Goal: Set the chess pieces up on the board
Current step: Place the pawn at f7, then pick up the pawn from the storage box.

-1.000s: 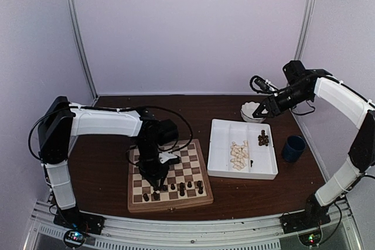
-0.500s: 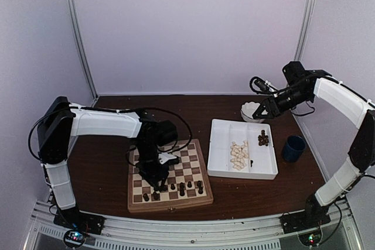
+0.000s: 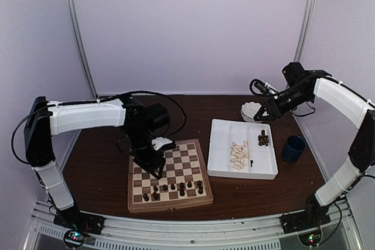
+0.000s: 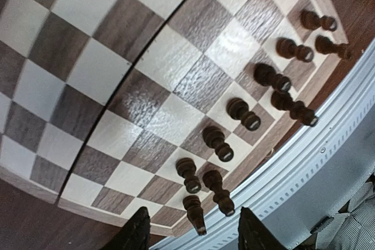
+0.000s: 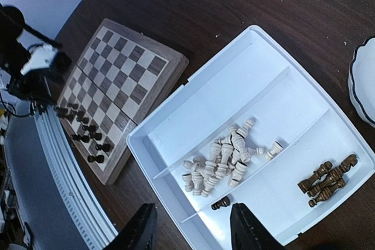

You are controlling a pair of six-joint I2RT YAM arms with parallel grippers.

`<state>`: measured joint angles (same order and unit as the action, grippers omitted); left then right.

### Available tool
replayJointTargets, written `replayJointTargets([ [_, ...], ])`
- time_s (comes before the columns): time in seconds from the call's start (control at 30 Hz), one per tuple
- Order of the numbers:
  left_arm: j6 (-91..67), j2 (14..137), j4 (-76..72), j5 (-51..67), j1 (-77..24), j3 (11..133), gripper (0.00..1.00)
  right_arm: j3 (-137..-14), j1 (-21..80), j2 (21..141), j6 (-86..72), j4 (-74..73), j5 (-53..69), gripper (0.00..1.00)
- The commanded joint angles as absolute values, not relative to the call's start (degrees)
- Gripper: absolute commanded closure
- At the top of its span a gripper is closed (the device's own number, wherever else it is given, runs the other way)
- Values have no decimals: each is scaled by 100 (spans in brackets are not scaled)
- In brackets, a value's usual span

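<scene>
Dark chess pieces (image 4: pixel 217 139) are standing along the two nearest rows of the board (image 3: pixel 170 206). The left gripper (image 4: pixel 193 235) is hovering above the board, fingers apart and holding nothing. To the right, a white tray (image 5: pixel 222 86) is holding cream pieces (image 5: pixel 225 156) and more dark pieces (image 5: pixel 325 180). Farther back, the right gripper (image 5: pixel 190 226) is hanging released and empty, near a white bowl (image 3: pixel 251 111).

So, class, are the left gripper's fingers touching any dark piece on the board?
Apart. The left wrist view shows both fingers above the board, with open space on either side of the nearest dark piece.
</scene>
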<state>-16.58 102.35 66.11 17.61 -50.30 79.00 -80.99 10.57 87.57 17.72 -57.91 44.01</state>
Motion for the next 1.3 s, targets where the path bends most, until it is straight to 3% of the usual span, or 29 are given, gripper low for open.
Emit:
replayJointTargets([
  [0.0,-1419,9800,6969,1439,-4915,8406,49,-7966,1011,8806,2790,-6394,3768,55],
  [0.2,-1747,9464,6028,1236,-4878,8598,50,-6876,1135,8729,4228,-6139,2679,60],
  [0.47,-2170,9068,4599,1145,-4876,8420,50,-5694,1429,8856,6349,-5148,2117,66],
  [0.63,-2241,9080,4683,1048,-4869,8550,49,-6009,1643,9605,7012,-4838,1763,66],
  [0.73,-2354,9052,4689,979,-4869,8532,49,-6073,1751,9889,7262,-4549,1618,60],
  [0.9,-2510,9010,4687,892,-4868,8473,49,-6177,1927,10215,7509,-4297,1501,59],
  [1.27,-2486,9059,4694,814,-4860,8512,49,-5908,2356,9969,7812,-4433,1952,54],
])
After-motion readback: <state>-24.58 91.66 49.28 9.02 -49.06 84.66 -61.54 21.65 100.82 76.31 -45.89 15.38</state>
